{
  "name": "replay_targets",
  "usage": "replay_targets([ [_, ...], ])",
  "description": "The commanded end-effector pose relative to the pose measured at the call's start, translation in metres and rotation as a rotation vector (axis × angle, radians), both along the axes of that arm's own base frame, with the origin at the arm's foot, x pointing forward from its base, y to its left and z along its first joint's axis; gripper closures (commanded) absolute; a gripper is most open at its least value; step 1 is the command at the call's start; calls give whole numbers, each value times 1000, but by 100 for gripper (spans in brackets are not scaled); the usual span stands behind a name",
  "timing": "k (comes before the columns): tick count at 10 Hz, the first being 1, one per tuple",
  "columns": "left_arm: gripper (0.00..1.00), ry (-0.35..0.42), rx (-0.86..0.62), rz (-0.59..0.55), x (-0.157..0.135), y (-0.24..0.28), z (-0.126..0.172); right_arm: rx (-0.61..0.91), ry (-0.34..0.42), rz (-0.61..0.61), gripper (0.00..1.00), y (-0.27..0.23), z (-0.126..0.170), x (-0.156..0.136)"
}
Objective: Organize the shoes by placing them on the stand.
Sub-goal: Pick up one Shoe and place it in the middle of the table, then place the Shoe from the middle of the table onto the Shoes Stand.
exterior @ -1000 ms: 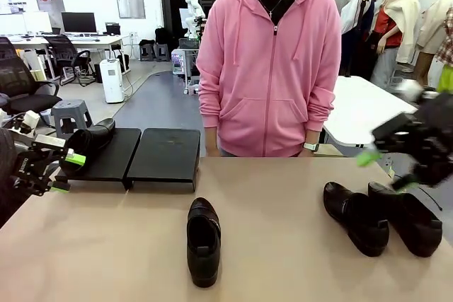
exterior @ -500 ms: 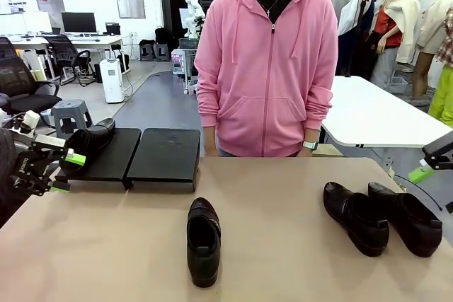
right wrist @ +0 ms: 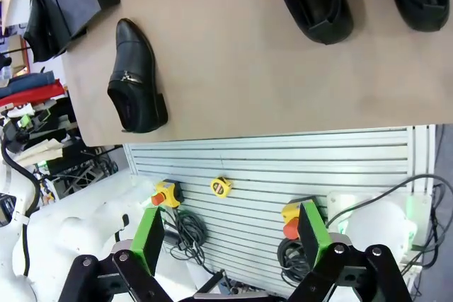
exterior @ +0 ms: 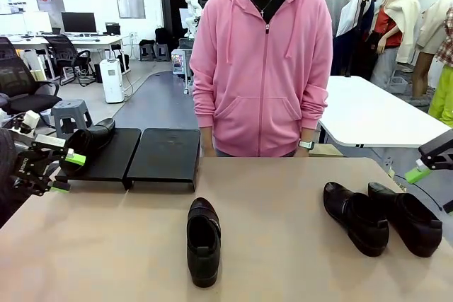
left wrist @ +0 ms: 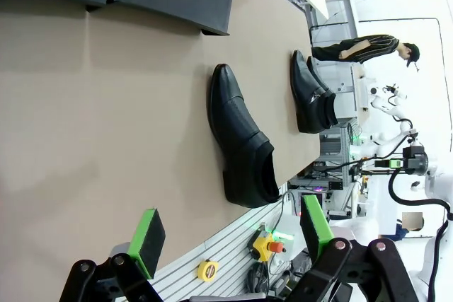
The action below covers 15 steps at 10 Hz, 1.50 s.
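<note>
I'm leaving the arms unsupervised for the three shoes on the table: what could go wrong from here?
The inner right shoe and outer right shoe lie close together near the table's right edge; jaws closing on one could shove its neighbour off. The shoe on the stand sits at the left panel's outer corner, beside the left arm's open jaws; a careless swing might knock it down.

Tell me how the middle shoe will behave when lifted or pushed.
The middle shoe looks glossy, so it may slip in a pinch. It holds its shape empty, so probably fairly stiff. It rests flat on sole and heel, so a push would likely slide it, not roll it.
</note>
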<state>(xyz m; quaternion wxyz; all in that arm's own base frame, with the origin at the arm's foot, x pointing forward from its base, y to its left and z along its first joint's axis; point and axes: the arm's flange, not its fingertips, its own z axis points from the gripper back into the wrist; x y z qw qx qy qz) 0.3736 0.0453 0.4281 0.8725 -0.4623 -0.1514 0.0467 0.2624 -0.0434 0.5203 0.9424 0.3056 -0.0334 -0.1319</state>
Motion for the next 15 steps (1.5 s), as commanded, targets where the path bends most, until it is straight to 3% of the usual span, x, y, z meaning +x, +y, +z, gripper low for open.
replay_targets([
  [1,0,-27,-21,-5,-5,-2,-4,28,-19,17,0,-1,4,-1],
  [8,0,-27,-21,-5,-5,-2,-4,28,-19,17,0,-1,4,-1],
  [9,0,0,0,0,0,0,0,28,-19,17,0,-1,4,-1],
  [10,0,81,198,144,1,-40,16,28,-19,17,0,-1,4,-1],
  [12,0,205,447,-8,5,-158,10,28,-19,17,0,-1,4,-1],
  [13,0,257,539,1,1,-202,-2,28,-19,17,0,-1,4,-1],
  [15,0,223,645,17,-8,-266,-21,28,-19,17,0,-1,4,-1],
])
